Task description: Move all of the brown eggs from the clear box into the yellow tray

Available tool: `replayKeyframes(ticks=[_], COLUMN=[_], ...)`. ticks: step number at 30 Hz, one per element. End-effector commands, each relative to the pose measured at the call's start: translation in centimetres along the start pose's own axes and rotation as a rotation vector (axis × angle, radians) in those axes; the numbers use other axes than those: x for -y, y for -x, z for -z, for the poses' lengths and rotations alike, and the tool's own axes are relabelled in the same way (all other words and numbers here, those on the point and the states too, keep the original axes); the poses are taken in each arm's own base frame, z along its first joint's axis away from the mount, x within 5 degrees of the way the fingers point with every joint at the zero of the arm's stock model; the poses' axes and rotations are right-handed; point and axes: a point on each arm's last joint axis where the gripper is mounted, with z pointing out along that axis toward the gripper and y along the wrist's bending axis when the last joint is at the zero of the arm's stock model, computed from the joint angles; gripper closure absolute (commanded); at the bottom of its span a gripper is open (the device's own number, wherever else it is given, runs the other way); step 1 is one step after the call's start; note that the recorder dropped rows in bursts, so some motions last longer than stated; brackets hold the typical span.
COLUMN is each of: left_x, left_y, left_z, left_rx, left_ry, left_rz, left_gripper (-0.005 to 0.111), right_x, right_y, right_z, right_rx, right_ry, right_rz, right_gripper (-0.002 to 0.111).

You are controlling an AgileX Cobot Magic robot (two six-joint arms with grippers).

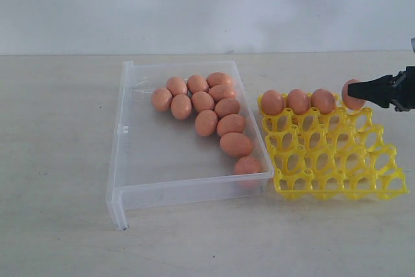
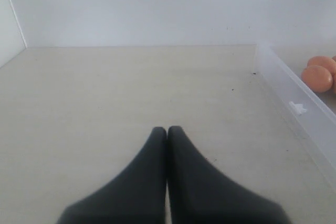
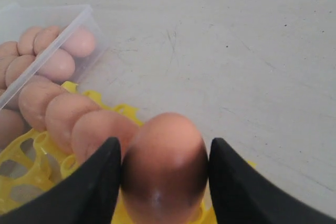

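On the table, exterior view: clear box (image 1: 162, 167) at left, yellow tray (image 1: 337, 160) just beside its right wall, both on the table (image 1: 58, 160).
Eggs in box: I count twelve brown eggs (image 1: 206, 122), bunched toward the far and right walls. They lie on their sides, long axes flat and pointing mixed ways.
Eggs in tray: three tray eggs (image 1: 297, 101) in the back row, standing on end, long axes near upright.
Right hand: right hand (image 1: 360, 89) reaches in from the right, clamped on a held egg (image 1: 350, 98) at the back row's fourth cup, next to those three. It sits a touch higher than them; can't tell if it's seated.
Held egg axis: looks near upright, narrower end up, I think.
Left wrist view: left hand (image 2: 167, 129) fully closed, tips touching, nothing in it, over bare table. The clear box wall (image 2: 299, 98) is off to one side with a couple of eggs (image 2: 316, 78) behind it.
Right wrist view: fingers (image 3: 100, 182) stand partway apart, one each side of the held egg (image 3: 164, 171), pads on its broad middle. The tray eggs (image 3: 63, 114) are just beside it, with the tray lattice (image 3: 31, 150) below and the box (image 3: 58, 40) beyond.
Handling: light, rigid, smooth shell, so I expect it to slip, and to crack if squeezed. I'd grip gently across the widest girth, long axis vertical so it drops into a cup.
Progress: my read, four of sixteen are out of the box, release pending.
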Motion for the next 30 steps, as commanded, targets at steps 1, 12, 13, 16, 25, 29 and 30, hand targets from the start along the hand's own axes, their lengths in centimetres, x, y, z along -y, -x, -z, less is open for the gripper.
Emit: replayKeyframes(ticks=[1, 12, 13, 16, 25, 29, 30], left_x=[0.0, 0.0, 0.0, 0.0, 0.0, 0.0, 0.0], left_y=[0.0, 0.0, 0.0, 0.0, 0.0, 0.0, 0.0], left_z=[0.0, 0.0, 0.0, 0.0, 0.0, 0.0, 0.0], left_rx=[0.004, 0.004, 0.004, 0.004, 0.004, 0.004, 0.004], left_ry=[-0.004, -0.004, -0.004, -0.004, -0.004, -0.004, -0.004], left_rz=[0.002, 0.002, 0.002, 0.002, 0.002, 0.002, 0.002], left_gripper=[0.111, 0.111, 0.111, 0.111, 0.111, 0.111, 0.111], right_x=[0.1, -0.1, -0.4, -1.1, -1.0, -0.9, -0.9], right_y=[0.1, 0.3, 0.3, 0.4, 0.1, 0.1, 0.1], right_z=[0.2, -0.5, -0.9, -1.9, -2.5, -2.5, -2.5], right_rx=[0.014, 0.020, 0.016, 0.002, -0.037, -0.039, -0.038], right_ry=[-0.005, -0.016, -0.010, 0.013, -0.035, -0.044, -0.045], right_rz=[-0.005, 0.020, 0.034, 0.062, 0.071, 0.070, 0.070], right_gripper=[0.109, 0.108, 0.108, 0.108, 0.088, 0.066, 0.061])
